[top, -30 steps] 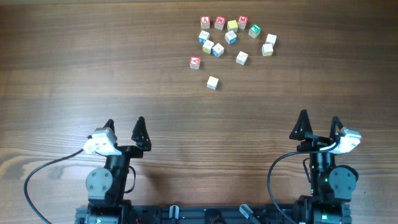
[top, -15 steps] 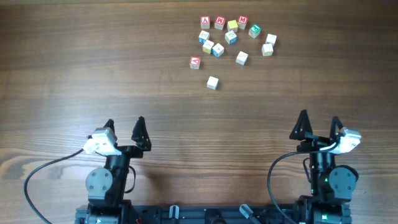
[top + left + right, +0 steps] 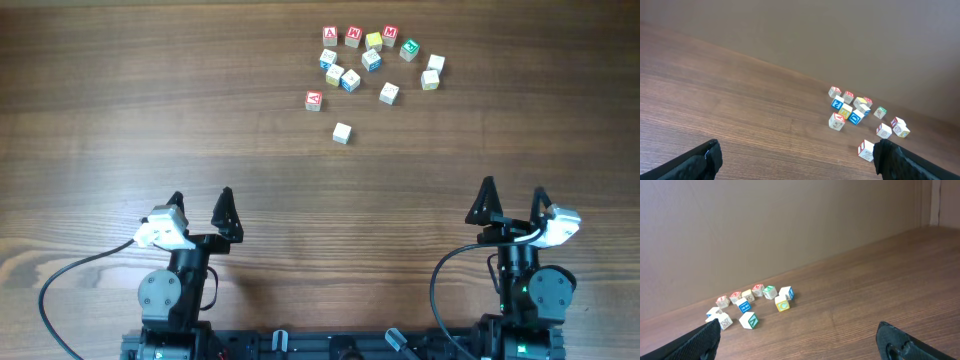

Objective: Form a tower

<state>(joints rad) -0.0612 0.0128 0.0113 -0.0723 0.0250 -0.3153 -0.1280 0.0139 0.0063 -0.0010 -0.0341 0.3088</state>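
Under both end effectors: a brown wood-grain bench (image 3: 150, 100), planks running side to side
Behind the bench: a plain, dull brown wall (image 3: 840, 30), seen from both wrist views
Left end effector (image 3: 200, 195): fingers spread wide apart, nothing between them
Right end effector (image 3: 513, 188): fingers spread wide apart, nothing between them
Tower: not yet formed; every cube lies singly on the bench, none resting on another
Letter cubes (image 3: 371, 60): tiny pale wooden blocks in a loose cluster, well ahead of both end effectors, ahead-right of the left one and ahead-left of the right one
Cube faces: red letters along the far row, one green face (image 3: 409, 48), one yellow top (image 3: 374, 40), some blue prints
Red-faced cube (image 3: 314, 100): apart from the cluster, on its left and nearer side
Plain pale cube (image 3: 342, 133): alone, the nearest cube to the robot
Black cable (image 3: 60, 290): loops out beside the left arm's base, behind its end effector
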